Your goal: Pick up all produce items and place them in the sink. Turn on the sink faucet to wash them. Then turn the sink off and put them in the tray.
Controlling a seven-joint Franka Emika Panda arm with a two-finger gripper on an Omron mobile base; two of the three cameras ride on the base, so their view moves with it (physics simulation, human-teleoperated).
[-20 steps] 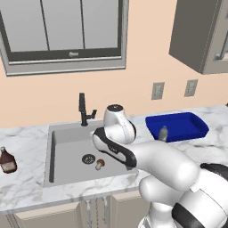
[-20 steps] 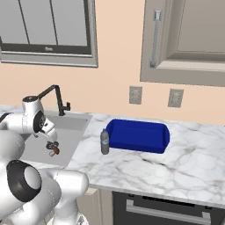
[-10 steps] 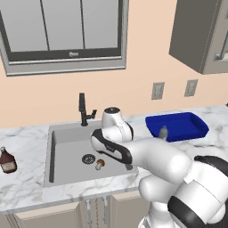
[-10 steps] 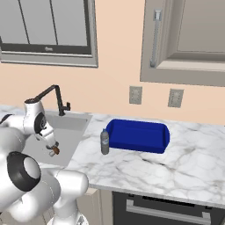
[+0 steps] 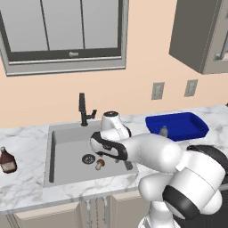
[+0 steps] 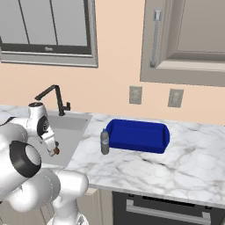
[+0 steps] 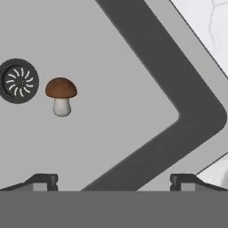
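A small mushroom (image 7: 61, 95) with a brown cap and pale stem lies on the floor of the grey sink (image 5: 64, 141), right beside the round dark drain (image 7: 18, 81). It also shows in the base views as the mushroom (image 5: 100, 164) and the mushroom (image 6: 56, 150). My gripper (image 7: 113, 183) hangs open over the sink's front right part, nothing between its fingers, the mushroom ahead and off to one side. The black faucet (image 5: 83, 109) stands at the sink's back rim. On the counter right of the sink sits the blue tray (image 5: 177, 126).
A small grey bottle (image 6: 104, 142) stands on the marble between sink and tray (image 6: 139, 134). A brown glass bottle (image 5: 6, 160) stands left of the sink. The sink's sloped wall and rounded corner (image 7: 196, 111) lie close to my hand.
The arm has shifted only slightly over the sink. The mushroom lies where it was, and the gripper has stayed open.
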